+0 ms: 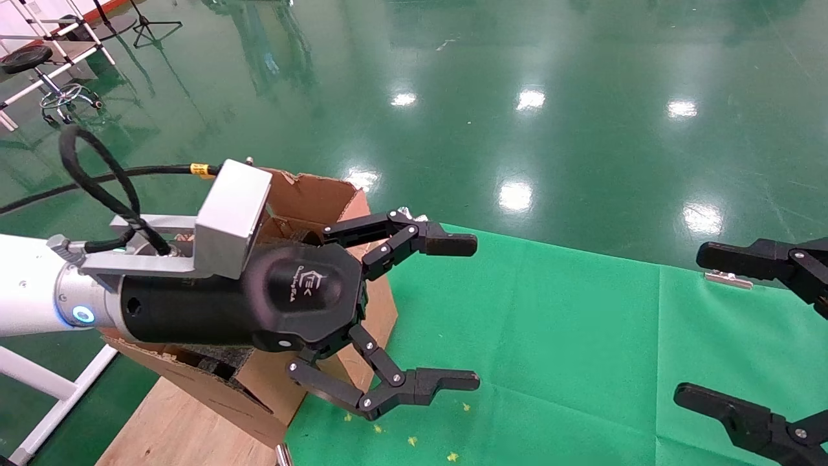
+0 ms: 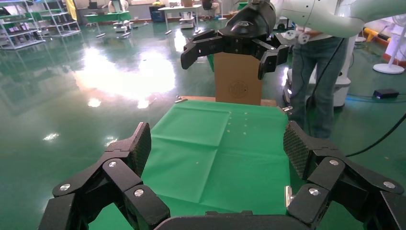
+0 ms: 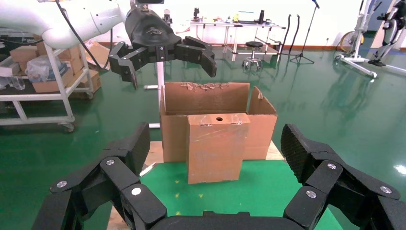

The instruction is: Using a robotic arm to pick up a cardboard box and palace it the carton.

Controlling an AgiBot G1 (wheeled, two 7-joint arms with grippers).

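Over the carton [image 1: 323,194], left hand [image 1: 446,310] wide open, holding nothing. Small box standing in front of the carton. Probably light, stiff, tape-slick; best gripped by the sides.

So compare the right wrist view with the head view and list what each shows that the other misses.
Only the right wrist view shows the carton's front, with a small box standing on the green cloth, and a shelving cart. Only the head view shows the left arm's silver camera block. Both show the open left gripper beside the carton and the open right gripper.
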